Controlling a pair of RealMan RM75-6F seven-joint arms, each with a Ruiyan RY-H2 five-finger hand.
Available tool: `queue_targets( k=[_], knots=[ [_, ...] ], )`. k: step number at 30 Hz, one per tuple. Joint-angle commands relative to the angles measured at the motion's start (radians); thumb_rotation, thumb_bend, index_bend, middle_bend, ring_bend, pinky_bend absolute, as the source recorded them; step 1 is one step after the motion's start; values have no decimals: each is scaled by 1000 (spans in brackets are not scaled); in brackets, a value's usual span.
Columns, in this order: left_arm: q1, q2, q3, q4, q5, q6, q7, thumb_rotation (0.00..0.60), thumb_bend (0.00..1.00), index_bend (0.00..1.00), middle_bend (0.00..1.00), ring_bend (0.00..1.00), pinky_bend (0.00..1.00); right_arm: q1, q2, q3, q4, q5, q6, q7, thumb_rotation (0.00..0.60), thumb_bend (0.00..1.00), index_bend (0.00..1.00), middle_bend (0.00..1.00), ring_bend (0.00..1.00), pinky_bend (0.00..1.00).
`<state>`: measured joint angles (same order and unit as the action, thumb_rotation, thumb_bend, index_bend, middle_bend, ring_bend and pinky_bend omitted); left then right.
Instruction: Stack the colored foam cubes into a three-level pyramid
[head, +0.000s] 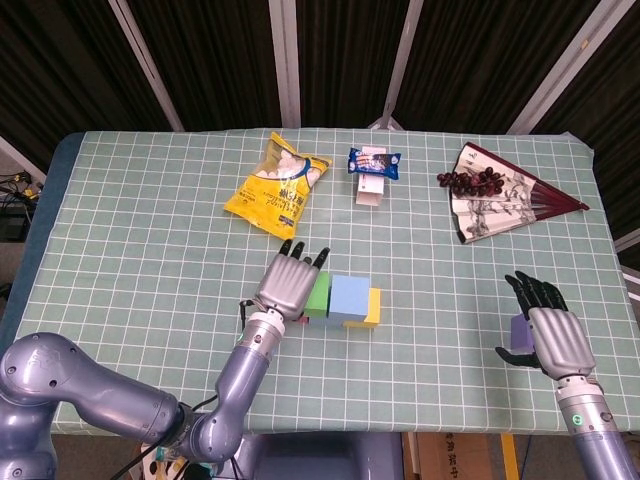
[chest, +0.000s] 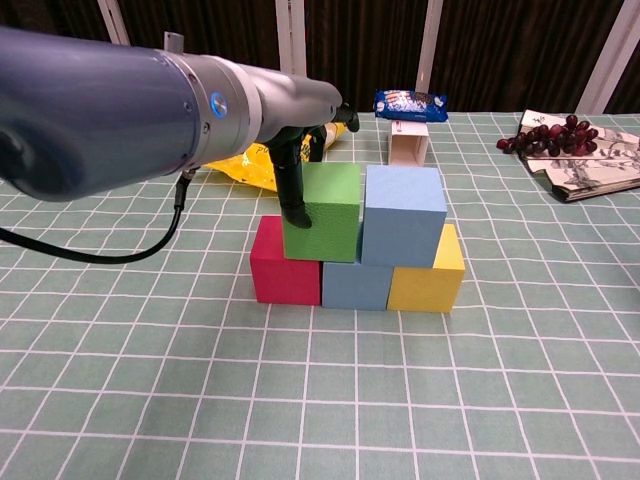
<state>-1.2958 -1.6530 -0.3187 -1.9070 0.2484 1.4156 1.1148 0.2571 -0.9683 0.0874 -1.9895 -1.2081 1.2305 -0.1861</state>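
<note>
Three cubes form the bottom row: red (chest: 283, 275), blue (chest: 357, 285) and yellow (chest: 428, 280). A green cube (chest: 325, 215) and a light blue cube (chest: 403, 215) sit side by side on top of them. My left hand (head: 288, 283) grips the green cube, thumb (chest: 292, 190) on its front-left face and the other fingers behind it. At the table's near right, my right hand (head: 550, 335) lies spread over a purple cube (head: 519, 330), thumb on one side and straight fingers beyond it. No grip shows there.
A yellow snack bag (head: 277, 186) lies behind the stack, with a small blue-wrapped packet on a white box (head: 372, 172) beside it. A paper fan with dark grapes (head: 490, 195) lies at the back right. The table's near edge is close to my right hand.
</note>
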Motion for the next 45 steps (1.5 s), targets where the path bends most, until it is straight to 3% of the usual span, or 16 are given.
queue_targets(
  k=[1, 10, 18, 23, 33, 40, 45],
  knots=[
    [1, 1, 1, -2, 3, 2, 3, 600, 273, 23, 354, 105, 100, 0, 0, 0, 0, -1, 1, 0, 600, 196, 0, 0, 0, 0],
    [9, 9, 5, -17, 9, 17, 10, 600, 170, 0, 279, 103, 99, -1, 0, -1, -1, -2, 1, 1, 600, 196, 0, 0, 0, 0],
    [31, 26, 12, -37, 19, 31, -1, 600, 134, 0, 137, 81, 78, -1, 0, -2, -1, -2, 0, 0, 600, 195, 0, 0, 0, 0],
    [57, 52, 6, -75, 49, 43, -38, 600, 96, 0, 122, 80, 65, -1, 2, -2, -1, -2, -1, 3, 600, 195, 0, 0, 0, 0],
    [170, 152, 14, -213, 265, 101, -211, 600, 74, 0, 117, 80, 55, -2, 7, 1, 2, -7, 0, 18, 600, 195, 0, 0, 0, 0],
    [281, 257, 78, -310, 408, 148, -302, 600, 44, 0, 117, 80, 55, 0, 11, -1, 3, -13, -4, 16, 600, 196, 0, 0, 0, 0],
    [383, 323, 163, -344, 552, 187, -381, 600, 44, 0, 117, 80, 55, 4, 6, -7, 25, 0, -21, 7, 600, 196, 0, 0, 0, 0]
  ],
)
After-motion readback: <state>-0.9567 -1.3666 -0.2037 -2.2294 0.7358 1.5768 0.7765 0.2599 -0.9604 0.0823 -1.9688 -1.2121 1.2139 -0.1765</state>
